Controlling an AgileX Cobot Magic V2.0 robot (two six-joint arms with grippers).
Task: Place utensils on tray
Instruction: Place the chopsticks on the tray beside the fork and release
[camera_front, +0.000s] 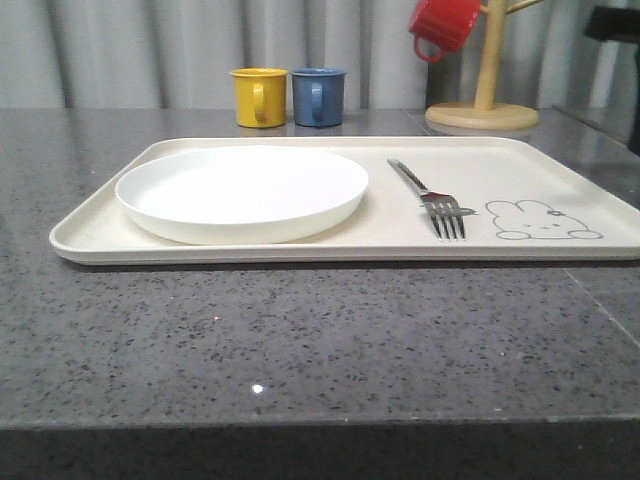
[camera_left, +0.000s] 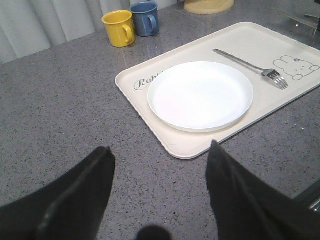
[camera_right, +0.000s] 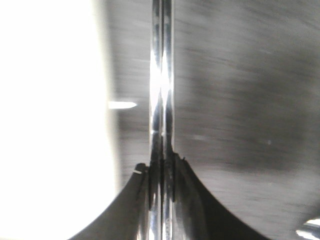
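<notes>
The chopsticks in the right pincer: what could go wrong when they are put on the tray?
1. The right pincer grips two thin shiny chopsticks together; one may slip or twist out.
2. On the tray, the free space lies to the right of the fork; the chopsticks may knock the fork or land on the plate's edge and roll.

The front view is evenly lit and fairly sharp; soft light from above leaves a thin shadow under the tray's (camera_front: 300, 250) near rim, and one small white glint sits on the counter (camera_front: 258, 388) near its front edge. The left wrist view is bright and clear, though the dark fingers (camera_left: 75, 200) are out of focus. The right wrist view is badly blurred: one side is blown out to white, and glare runs along the shiny metal sticks (camera_right: 161, 90) pinched between the blurred dark fingers (camera_right: 192, 200).
</notes>
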